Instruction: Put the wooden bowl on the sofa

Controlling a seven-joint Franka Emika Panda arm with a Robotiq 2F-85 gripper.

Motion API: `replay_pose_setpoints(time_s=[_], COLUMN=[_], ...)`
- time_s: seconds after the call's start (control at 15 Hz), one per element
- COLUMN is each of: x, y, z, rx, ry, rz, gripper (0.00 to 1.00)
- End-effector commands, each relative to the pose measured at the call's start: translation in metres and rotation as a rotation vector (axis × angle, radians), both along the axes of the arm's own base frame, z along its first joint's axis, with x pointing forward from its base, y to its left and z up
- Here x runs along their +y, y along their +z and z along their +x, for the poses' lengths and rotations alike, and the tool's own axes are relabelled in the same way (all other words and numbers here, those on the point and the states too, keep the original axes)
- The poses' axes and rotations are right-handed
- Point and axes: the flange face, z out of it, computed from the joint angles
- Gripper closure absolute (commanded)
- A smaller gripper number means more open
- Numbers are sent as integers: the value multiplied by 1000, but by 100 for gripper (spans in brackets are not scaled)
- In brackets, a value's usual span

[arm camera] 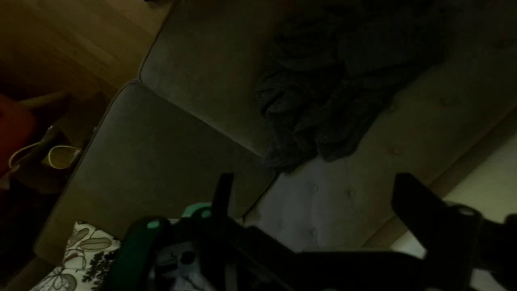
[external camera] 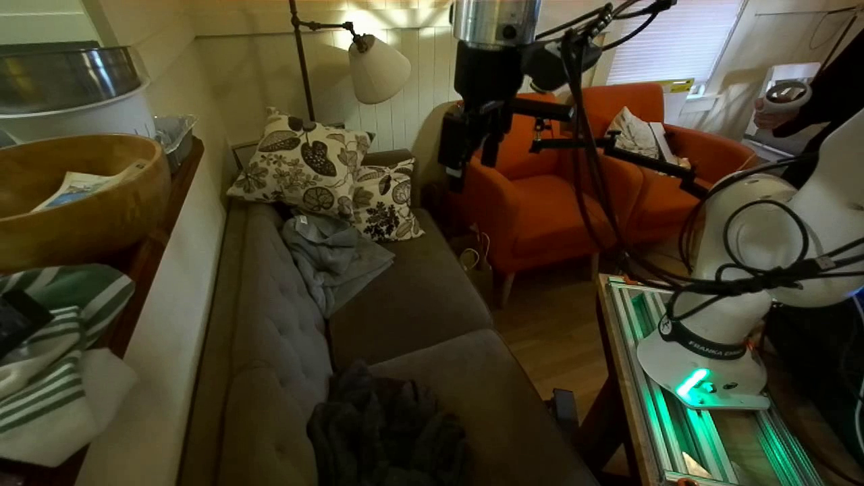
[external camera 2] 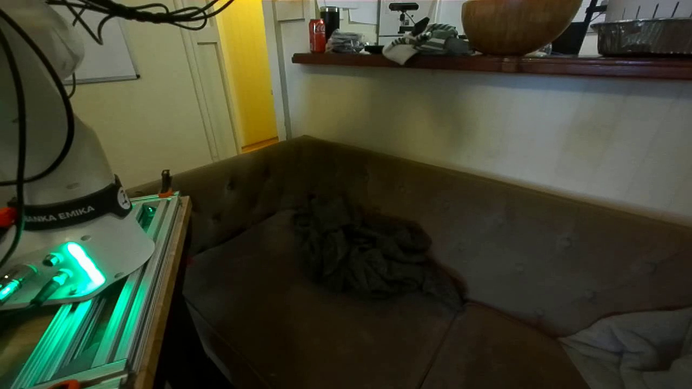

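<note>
The wooden bowl (external camera: pixel 88 216) is wide and tan-brown. It stands upright on a ledge behind the sofa with papers in it. It also shows in an exterior view (external camera 2: pixel 516 27), cut by the top edge, and is out of the wrist view. The dark grey-brown sofa (external camera: pixel 418 290) lies below the ledge and shows in an exterior view (external camera 2: pixel 324 335) and the wrist view (arm camera: pixel 173 161). My gripper (external camera: pixel 472 169) hangs high above the sofa, pointing down, apart from the bowl. In the wrist view the gripper (arm camera: pixel 315 178) is open, with nothing between its fingers.
The wooden ledge (external camera 2: pixel 454 63) also holds a striped towel (external camera: pixel 61 351), a foil tray (external camera 2: pixel 643 38) and a red can (external camera 2: pixel 317 35). Floral cushions (external camera: pixel 310 162), a grey cloth (external camera: pixel 337 256) and a dark blanket (external camera 2: pixel 367 254) lie on the sofa. A lamp (external camera: pixel 378 71) and orange armchair (external camera: pixel 547 202) stand behind.
</note>
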Motion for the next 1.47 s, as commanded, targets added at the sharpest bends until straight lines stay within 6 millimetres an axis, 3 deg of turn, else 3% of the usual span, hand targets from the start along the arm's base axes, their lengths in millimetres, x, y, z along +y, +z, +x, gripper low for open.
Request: replay_pose_setpoints(time_s=[0.0, 0.4, 0.67, 0.73, 0.87, 1.2, 1.4], x=[-18, -32, -39, -38, -41, -38, -46], y=[41, 102, 119, 110, 105, 107, 117], z=[40, 109, 155, 130, 140, 137, 173], rx=[-45, -168, -193, -211, -206, -209, -328], ry=[-190, -489, -663, -587, -594, -587, -647], rz=[44, 147, 234, 173, 173, 174, 193], gripper=[0, 0, 0, 0, 0, 0, 0])
